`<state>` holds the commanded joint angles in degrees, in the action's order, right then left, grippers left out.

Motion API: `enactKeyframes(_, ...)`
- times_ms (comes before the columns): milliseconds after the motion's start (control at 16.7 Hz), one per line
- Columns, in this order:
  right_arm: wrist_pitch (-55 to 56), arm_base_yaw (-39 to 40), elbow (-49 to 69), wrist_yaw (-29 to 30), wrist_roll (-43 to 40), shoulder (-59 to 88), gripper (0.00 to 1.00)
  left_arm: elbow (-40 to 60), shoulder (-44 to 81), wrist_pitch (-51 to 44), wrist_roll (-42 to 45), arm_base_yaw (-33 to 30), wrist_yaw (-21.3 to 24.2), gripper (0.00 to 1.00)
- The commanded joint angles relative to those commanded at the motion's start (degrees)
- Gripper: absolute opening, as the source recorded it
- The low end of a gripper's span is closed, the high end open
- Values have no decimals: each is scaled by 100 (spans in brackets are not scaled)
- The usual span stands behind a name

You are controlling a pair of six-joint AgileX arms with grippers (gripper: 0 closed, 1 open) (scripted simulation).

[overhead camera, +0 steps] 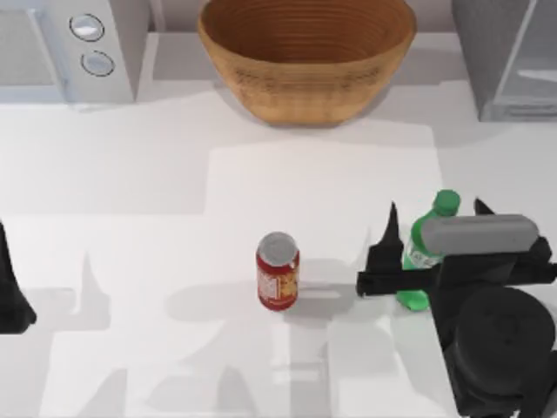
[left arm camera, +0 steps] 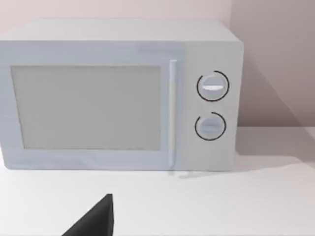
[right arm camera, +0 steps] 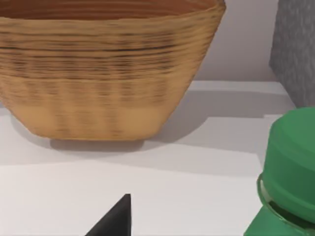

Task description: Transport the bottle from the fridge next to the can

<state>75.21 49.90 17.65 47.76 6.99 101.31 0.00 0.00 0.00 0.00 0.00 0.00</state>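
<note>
Right tool [overhead camera: 409, 248]: fingers standing apart around the bottle [overhead camera: 426, 239], not clamping
Bottle: out of the fridge [overhead camera: 509, 57], standing right of the can [overhead camera: 278, 272]
Left tool [overhead camera: 10, 296]: idling at left edge, fingers unclear
Remaining: backing away

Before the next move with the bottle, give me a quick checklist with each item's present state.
1. Bottle out of the fridge: ok; it is over the table, right of the can.
2. Right gripper at the bottle: ok; its fingers flank it.
3. Grip firmly closed: no.
4. Can upright: ok.
5. Table between can and bottle free: ok.
6. Left gripper out of the way: ok, at the table's left edge.
</note>
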Motion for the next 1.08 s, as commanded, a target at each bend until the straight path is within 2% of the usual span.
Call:
enactKeyframes(420, -1, 14, -9, 20, 5, -10, 100, 0, 0, 0, 0, 0, 0, 100)
enactKeyframes(780, -57, 597, -372, 587, 148, -307, 100, 0, 0, 0, 0, 0, 0, 100)
enactKeyframes(1080, -61, 601, -370, 603, 150, -298, 100, 0, 0, 0, 0, 0, 0, 100)
